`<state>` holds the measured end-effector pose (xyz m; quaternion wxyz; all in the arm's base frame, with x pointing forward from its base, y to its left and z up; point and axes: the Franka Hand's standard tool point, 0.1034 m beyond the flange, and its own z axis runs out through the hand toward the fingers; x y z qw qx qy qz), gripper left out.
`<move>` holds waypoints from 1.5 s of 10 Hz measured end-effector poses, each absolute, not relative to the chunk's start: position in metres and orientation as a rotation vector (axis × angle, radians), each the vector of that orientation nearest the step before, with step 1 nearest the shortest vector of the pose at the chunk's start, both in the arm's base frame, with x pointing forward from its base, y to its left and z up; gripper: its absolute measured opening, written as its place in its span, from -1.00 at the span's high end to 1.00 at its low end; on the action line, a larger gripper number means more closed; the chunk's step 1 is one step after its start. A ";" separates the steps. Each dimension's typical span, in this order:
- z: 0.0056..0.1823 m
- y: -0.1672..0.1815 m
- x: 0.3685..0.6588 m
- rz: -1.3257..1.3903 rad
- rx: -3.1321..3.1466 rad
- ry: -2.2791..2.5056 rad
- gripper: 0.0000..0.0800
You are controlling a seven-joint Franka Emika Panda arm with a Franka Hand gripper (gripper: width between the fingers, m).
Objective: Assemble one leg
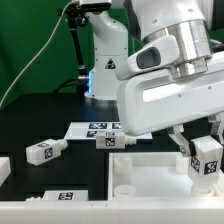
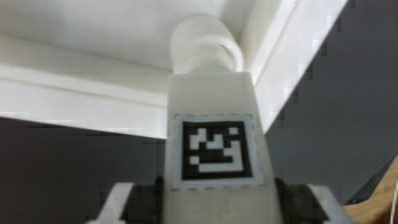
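Observation:
My gripper (image 1: 205,160) is shut on a white leg (image 1: 207,153) with a black-and-white marker tag on its side. I hold it over the near right part of the white tabletop (image 1: 140,172). In the wrist view the leg (image 2: 214,130) runs away from my jaws, tag facing the camera, its rounded far end against the tabletop's white surface (image 2: 89,85). My fingers (image 2: 139,205) press on both sides of the leg. Two more legs lie on the black table: one (image 1: 45,151) at the exterior view's left, one (image 1: 110,140) near the middle.
The marker board (image 1: 95,127) lies on the table behind the middle leg. The robot's base (image 1: 105,65) stands at the back. Another white part (image 1: 50,198) with a tag lies at the near left edge. A small white piece (image 1: 3,170) sits at the far left.

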<state>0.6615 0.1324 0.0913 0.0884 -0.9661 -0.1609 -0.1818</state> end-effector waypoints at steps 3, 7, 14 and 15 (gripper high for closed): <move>0.089 0.131 0.655 -0.701 -2.877 -0.462 0.29; 0.086 0.130 0.651 -0.722 -2.879 -0.460 0.11; 0.120 0.142 0.650 -0.499 -2.876 -0.442 -0.62; 0.120 0.147 0.646 -0.370 -2.874 -0.436 -0.62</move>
